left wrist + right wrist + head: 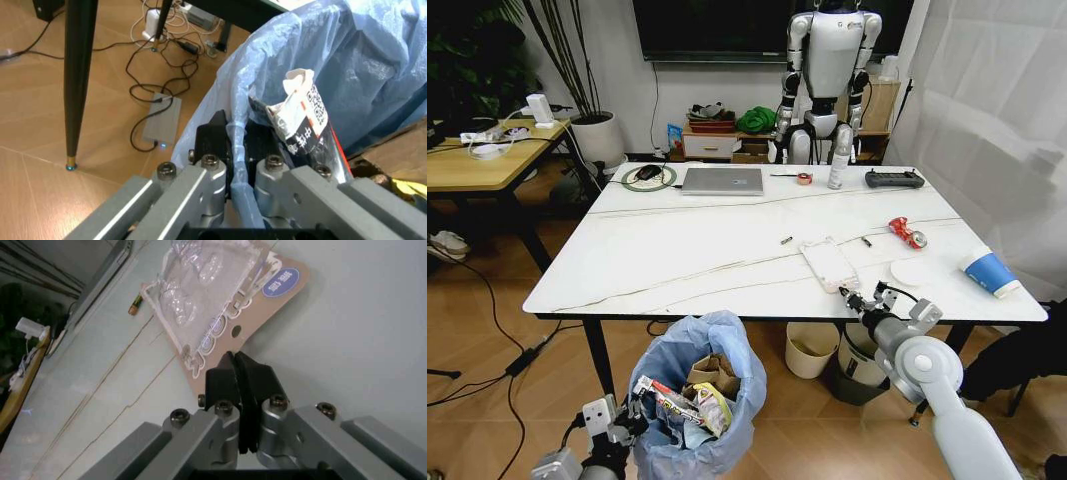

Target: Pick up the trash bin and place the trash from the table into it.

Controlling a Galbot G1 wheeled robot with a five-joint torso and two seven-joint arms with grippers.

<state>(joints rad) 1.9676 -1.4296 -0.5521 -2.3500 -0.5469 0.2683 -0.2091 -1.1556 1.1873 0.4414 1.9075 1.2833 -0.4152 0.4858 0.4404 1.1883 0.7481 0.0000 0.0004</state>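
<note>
The small trash bin lined with a puffy light-blue translucent plastic bag (695, 395) sits at the lower centre of the head view, below the near edge of the white marble-look desk with slim black legs (677, 260). The left tool (235, 145) is pinching the bag's rim between its black pads, so the bin is in hand. Brown cardboard, crumpled paper and colourful wrappers already lie inside, so part of the clearing looks done.

Still on the desk, toward the right of the head view: a flat white blister packet with a clear plastic front (829, 264), a crushed red can (907, 232), a blue paper cup lying on its side (991, 273) and a round white paper disc (911, 272). The right tool (239, 371) hangs just beside the packet's near corner with its pads pressed together, gripping nothing.

At the desk's far edge a silver laptop (722, 180), a clear spray bottle (837, 158) and a black power strip (894, 179) stand well apart from the litter and block nothing. A cream round bin (811, 348) stands under the desk.
</note>
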